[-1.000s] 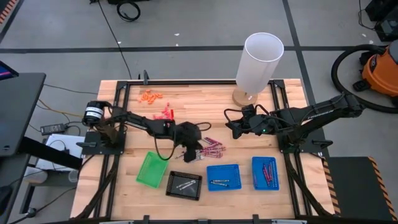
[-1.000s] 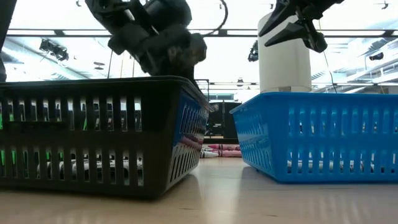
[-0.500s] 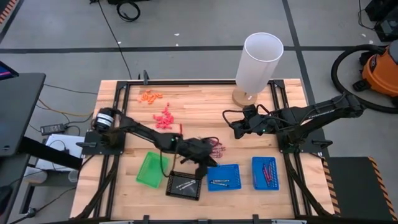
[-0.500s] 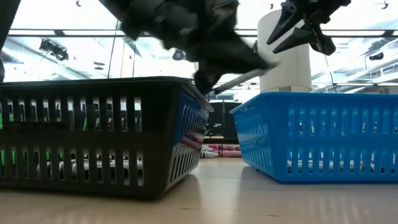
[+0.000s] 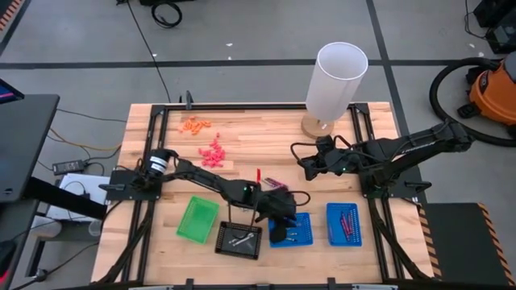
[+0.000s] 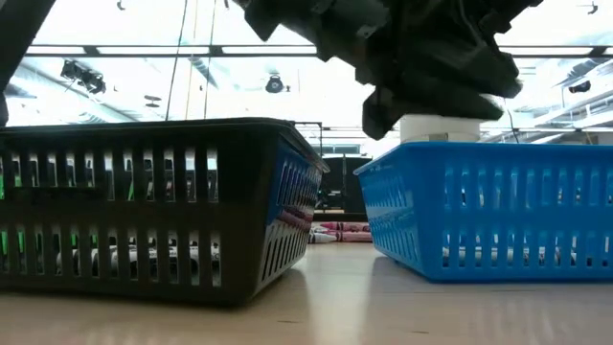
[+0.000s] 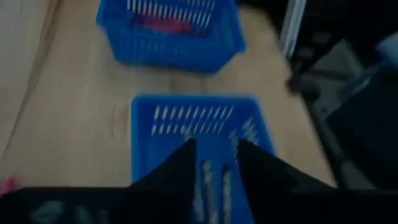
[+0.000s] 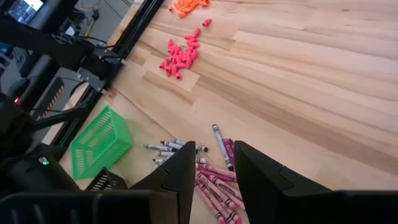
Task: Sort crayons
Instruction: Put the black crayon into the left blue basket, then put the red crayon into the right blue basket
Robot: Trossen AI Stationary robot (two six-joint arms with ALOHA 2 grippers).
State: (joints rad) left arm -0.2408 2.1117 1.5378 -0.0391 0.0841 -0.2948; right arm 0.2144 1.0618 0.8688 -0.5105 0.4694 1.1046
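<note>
Left tool (image 7: 214,163) blurred over slatted blue plastic tray (image 5: 290,229), fingers slightly parted around nothing visible, grey-white crayons (image 7: 213,186) lying inside beneath it; maroon crayons (image 8: 214,180) loose on wooden counter (image 8: 323,81); right tool (image 8: 214,163) hovering parted, empty.

A white cylinder (image 5: 340,77) is placed at the table's (image 5: 266,133) far edge; pink bits (image 5: 213,153) and orange bits (image 5: 194,125) are scattered nearby.
</note>
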